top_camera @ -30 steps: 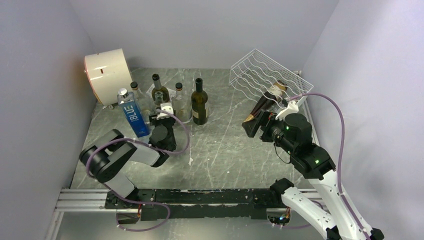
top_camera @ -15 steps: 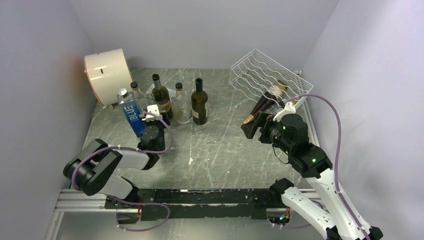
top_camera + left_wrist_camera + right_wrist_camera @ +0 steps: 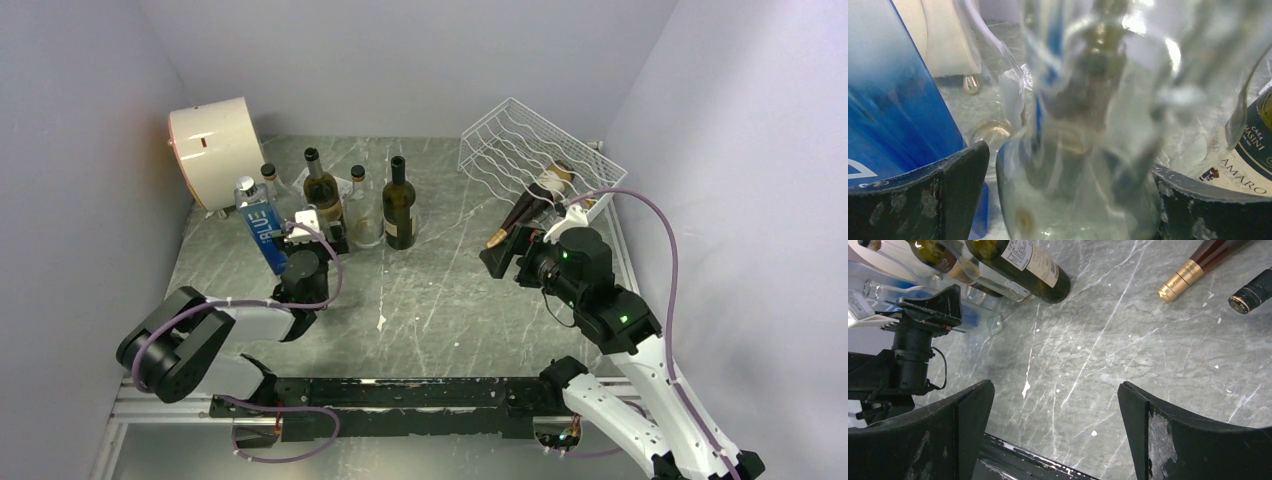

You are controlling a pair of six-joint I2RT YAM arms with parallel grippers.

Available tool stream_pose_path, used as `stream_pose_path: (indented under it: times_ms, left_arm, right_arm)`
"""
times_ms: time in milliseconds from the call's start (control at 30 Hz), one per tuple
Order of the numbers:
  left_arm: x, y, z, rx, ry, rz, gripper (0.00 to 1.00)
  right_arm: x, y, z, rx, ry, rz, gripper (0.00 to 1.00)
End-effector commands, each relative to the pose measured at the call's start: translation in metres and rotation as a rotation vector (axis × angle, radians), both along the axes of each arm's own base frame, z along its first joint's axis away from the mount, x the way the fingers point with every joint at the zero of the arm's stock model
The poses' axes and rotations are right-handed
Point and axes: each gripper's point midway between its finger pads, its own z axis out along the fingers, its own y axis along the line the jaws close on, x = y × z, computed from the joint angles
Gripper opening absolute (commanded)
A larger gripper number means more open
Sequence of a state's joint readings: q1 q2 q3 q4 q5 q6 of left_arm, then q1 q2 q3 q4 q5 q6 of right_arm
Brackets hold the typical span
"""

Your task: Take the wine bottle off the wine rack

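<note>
The white wire wine rack (image 3: 520,140) leans at the back right. A dark wine bottle (image 3: 527,205) lies in it, its gold-capped neck (image 3: 1182,279) pointing down toward the table. A second, black-capped neck (image 3: 1251,295) shows beside it in the right wrist view. My right gripper (image 3: 497,258) (image 3: 1055,386) hovers open just below and left of those necks, with nothing between its fingers. My left gripper (image 3: 318,228) (image 3: 1070,157) stands open at the left, with a clear glass bottle (image 3: 1078,165) between its fingers and a gap showing at the left finger (image 3: 948,190).
A blue carton-shaped bottle (image 3: 265,235) leans just left of the left gripper. Two dark bottles (image 3: 399,205) (image 3: 320,195) and two clear ones (image 3: 358,205) stand behind it. A cream drum (image 3: 212,148) fills the back left corner. Walls close in on both sides.
The left arm has turned slightly and its jaws have opened off the clear bottle. The right gripper has sunk slightly beside the bottle necks.
</note>
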State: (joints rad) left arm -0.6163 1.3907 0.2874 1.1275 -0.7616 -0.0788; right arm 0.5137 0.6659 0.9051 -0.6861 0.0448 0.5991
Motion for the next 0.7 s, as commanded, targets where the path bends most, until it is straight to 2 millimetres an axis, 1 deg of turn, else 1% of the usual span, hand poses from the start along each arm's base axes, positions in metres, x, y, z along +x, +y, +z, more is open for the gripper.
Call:
stream_pose_path:
  times_ms: [0, 133, 167, 267, 367, 467, 500, 533, 667]
  left_arm:
    - [0.002, -0.006, 0.009, -0.029, 0.021, -0.021, 0.98]
    - [-0.004, -0.011, 0.010, -0.071, 0.074, -0.058, 1.00]
    - [-0.006, -0.013, 0.015, -0.083, 0.074, -0.073, 1.00]
    - [-0.013, -0.012, 0.019, -0.108, 0.100, -0.083, 1.00]
    - [-0.019, -0.013, 0.027, -0.124, 0.123, -0.100, 1.00]
    - [-0.025, -0.019, 0.038, -0.156, 0.139, -0.144, 1.00]
    - [-0.029, -0.020, 0.039, -0.159, 0.162, -0.155, 1.00]
    - [-0.032, -0.021, 0.038, -0.175, 0.187, -0.163, 1.00]
    - [-0.045, -0.026, 0.048, -0.266, 0.237, -0.191, 1.00]
  right_arm:
    - [0.002, 0.004, 0.003, 0.017, -0.016, 0.009, 1.00]
    - [0.002, 0.003, 0.001, 0.013, -0.017, 0.010, 1.00]
    - [0.002, 0.003, 0.000, 0.011, -0.016, 0.009, 1.00]
    - [0.001, 0.002, -0.004, 0.003, -0.004, 0.008, 1.00]
    - [0.000, 0.003, -0.007, 0.001, 0.004, 0.013, 1.00]
    - [0.001, 0.004, -0.008, 0.009, 0.006, 0.016, 1.00]
    - [0.001, 0.005, -0.007, 0.014, 0.003, 0.019, 1.00]
    - [0.001, 0.006, -0.008, 0.017, 0.007, 0.022, 1.00]
    - [0.001, 0.010, -0.011, 0.021, 0.025, 0.033, 1.00]
